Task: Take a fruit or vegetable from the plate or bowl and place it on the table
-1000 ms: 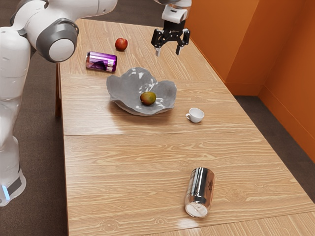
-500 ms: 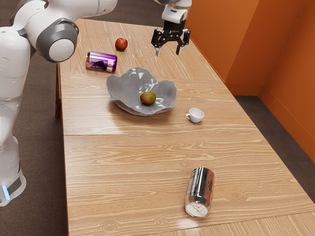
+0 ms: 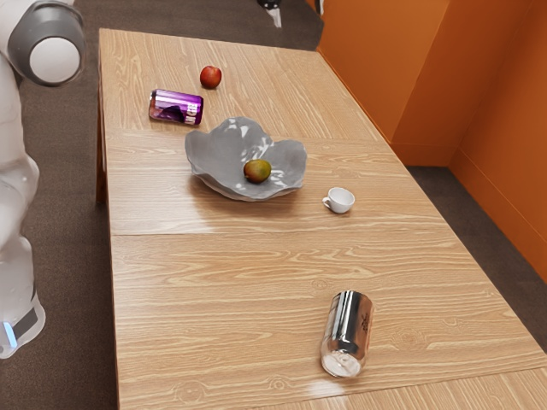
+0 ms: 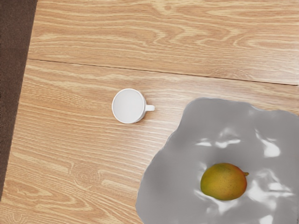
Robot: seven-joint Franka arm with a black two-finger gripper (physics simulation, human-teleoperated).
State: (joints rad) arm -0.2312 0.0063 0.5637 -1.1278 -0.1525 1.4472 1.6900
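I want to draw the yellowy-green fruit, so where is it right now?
The fruit sits inside the wavy gray bowl, with the white cup outside, toward the exterior view's right.

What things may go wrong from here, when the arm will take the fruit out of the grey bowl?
The mango is rounded and sits in a curved bowl, so it might roll away from a poor grasp. The bowl's wavy rim rises around it; a low approach or exit could knock that rim. The white cup stands close beside the bowl, so a shoved bowl might push it.
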